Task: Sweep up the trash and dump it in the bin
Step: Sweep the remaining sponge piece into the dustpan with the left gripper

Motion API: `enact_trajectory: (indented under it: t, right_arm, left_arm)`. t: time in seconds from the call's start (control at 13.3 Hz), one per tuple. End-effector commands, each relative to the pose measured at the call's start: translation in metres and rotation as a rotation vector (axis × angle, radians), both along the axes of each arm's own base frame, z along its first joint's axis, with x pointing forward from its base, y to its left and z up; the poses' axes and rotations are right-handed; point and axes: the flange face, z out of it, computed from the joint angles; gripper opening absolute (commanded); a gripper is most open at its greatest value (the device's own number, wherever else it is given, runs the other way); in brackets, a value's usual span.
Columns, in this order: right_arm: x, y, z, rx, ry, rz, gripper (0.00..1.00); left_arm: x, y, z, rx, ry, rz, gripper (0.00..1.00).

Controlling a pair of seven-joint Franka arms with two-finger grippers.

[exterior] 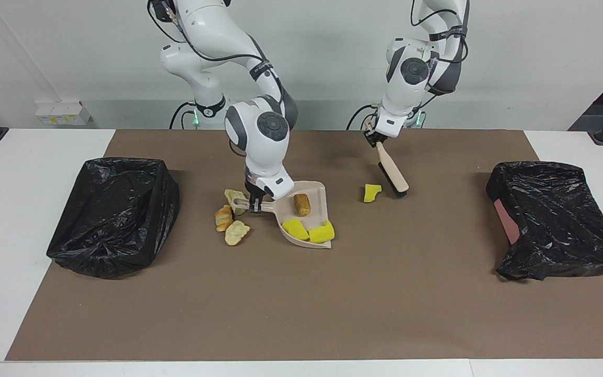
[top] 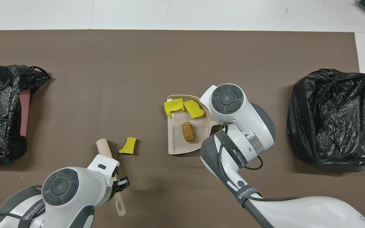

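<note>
White walls back a long white surface (exterior: 19,209) with a brown mat (exterior: 301,303) spread over most of it. At each end of the mat sits a bin lined with a black bag: one bin (exterior: 115,217) toward the right arm's end, another bin (exterior: 558,220) toward the left arm's end.

Near the middle, the right hand (exterior: 255,203) is down low, pinching the handle of a beige dustpan (exterior: 309,222) that rests on the mat. In the pan lie two yellow foam wedges (exterior: 309,231) side by side along its side wall farther from the robots, touching each other, and a tan walnut-like lump (exterior: 302,204) nearer the robots. Just beside the pan's handle, toward the right arm's end, three golden bread pieces (exterior: 231,217) sit in a loose cluster on the mat; from overhead the right arm hides them.

The left hand (exterior: 372,140) is pressed shut on the handle of a beige brush (exterior: 393,175), which slants down so that its black bristles meet the mat. A third yellow foam wedge (exterior: 371,192) lies alone on the mat just beside the bristles, between the brush and the dustpan, apart from both.
</note>
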Motion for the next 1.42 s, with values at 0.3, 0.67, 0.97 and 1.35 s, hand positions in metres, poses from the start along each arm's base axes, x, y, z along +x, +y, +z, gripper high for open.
enact_trajectory:
  t: [0.3, 0.67, 0.97, 1.35]
  right_arm:
    - [-0.005, -0.009, 0.000, -0.011, -0.016, -0.002, 0.00]
    - [-0.005, -0.010, -0.001, -0.011, -0.016, -0.003, 0.00]
    - [-0.004, -0.012, 0.001, -0.010, -0.019, -0.007, 0.00]
    - [0.006, -0.023, 0.026, 0.016, -0.054, -0.024, 0.00]
  left_arm:
    - [0.050, -0.083, -0.018, -0.074, -0.112, 0.008, 0.00]
    - [0.017, -0.155, 0.006, -0.184, -0.177, -0.105, 0.00]
    - [-0.002, -0.169, 0.007, -0.179, -0.155, -0.146, 0.00]
    - [0.030, -0.123, 0.019, -0.081, -0.128, -0.102, 0.00]
